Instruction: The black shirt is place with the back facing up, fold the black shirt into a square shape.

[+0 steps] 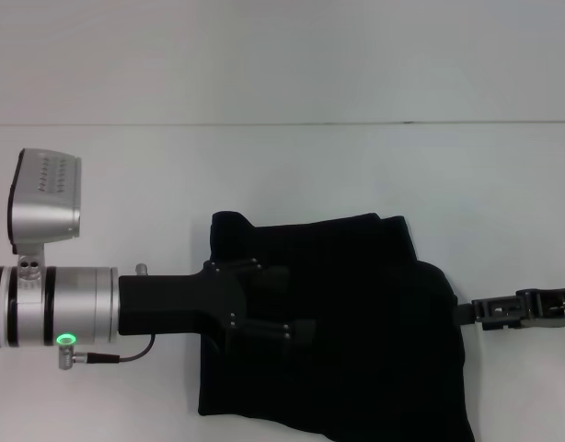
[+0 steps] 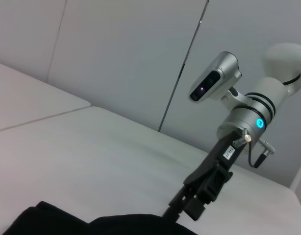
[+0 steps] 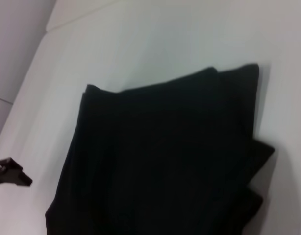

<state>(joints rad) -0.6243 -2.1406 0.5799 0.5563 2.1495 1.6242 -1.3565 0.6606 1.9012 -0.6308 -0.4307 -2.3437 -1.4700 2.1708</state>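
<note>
The black shirt [image 1: 356, 322] lies folded into a rough block in the middle of the white table, with layered edges showing at one side in the right wrist view [image 3: 165, 156]. My left gripper [image 1: 284, 304] reaches in from the left and hovers over the shirt's left half, its fingers [image 1: 267, 276] spread open with nothing between them. My right gripper [image 1: 466, 314] comes in low from the right and sits at the shirt's right edge. The left wrist view shows the right gripper [image 2: 186, 208] just above the cloth [image 2: 67, 223].
The white table [image 1: 282, 175] stretches behind and to both sides of the shirt, with its far edge [image 1: 282, 122] against a pale wall. The left arm's silver wrist and camera housing [image 1: 48, 198] stand over the table's left part.
</note>
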